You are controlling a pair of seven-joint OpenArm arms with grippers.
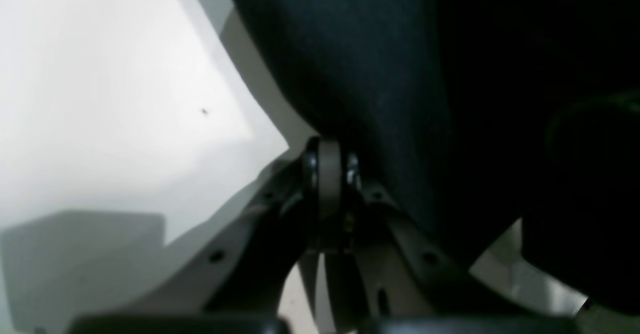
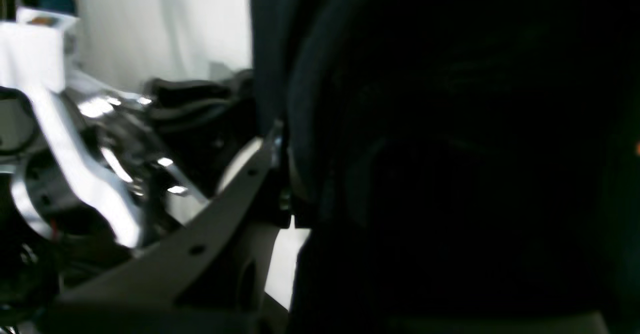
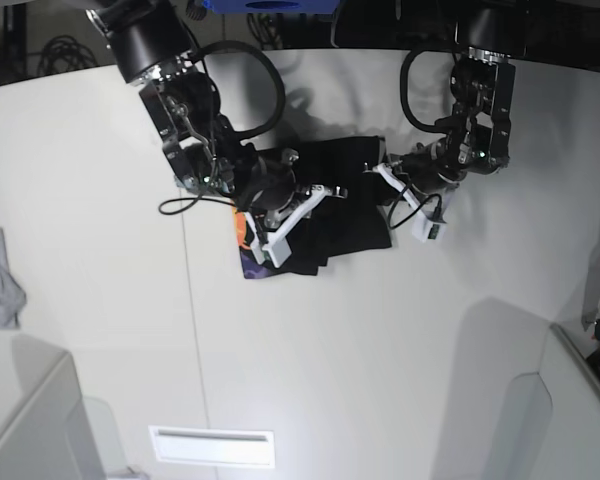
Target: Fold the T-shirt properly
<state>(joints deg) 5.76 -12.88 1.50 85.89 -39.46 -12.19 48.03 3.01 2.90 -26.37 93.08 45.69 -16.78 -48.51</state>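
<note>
Where both arms meet, the black T-shirt [image 3: 335, 215] lies bunched on the table [image 3: 380, 350], print peeking purple-orange. Left gripper [image 1: 330, 166] pinches its edge; right gripper [image 2: 280, 174] clamps a fold.

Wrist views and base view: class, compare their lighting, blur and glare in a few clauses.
Left wrist view: bright washed-out table, soft focus, T-shirt nearly featureless black. Right wrist view: motion-blurred, glare streaks on the metal arm, cloth swallowing the right half. Base view: sharpest, evenly lit, arms casting soft shadows on the table.
</note>
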